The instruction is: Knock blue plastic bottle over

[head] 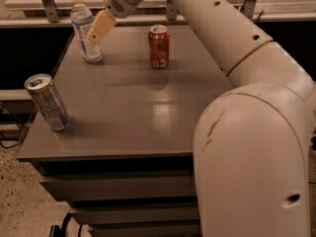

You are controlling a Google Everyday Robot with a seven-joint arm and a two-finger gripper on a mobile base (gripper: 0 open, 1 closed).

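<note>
The blue plastic bottle [80,26] stands upright just beside the gripper [100,27].

claw [97,32] just right of bottle [80,23]

The arm [256,152] is off-white and rounded, with small dark holes and a scuff [213,127]; its tan gripper [98,29] is beside the bottle [81,21].

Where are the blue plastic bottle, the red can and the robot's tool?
blue plastic bottle [79,27]: camera view, on its label.
red can [159,46]: camera view, middle of its side.
tool [100,27]: camera view, on its tan tip, which overlaps the bottle's right side.
</note>
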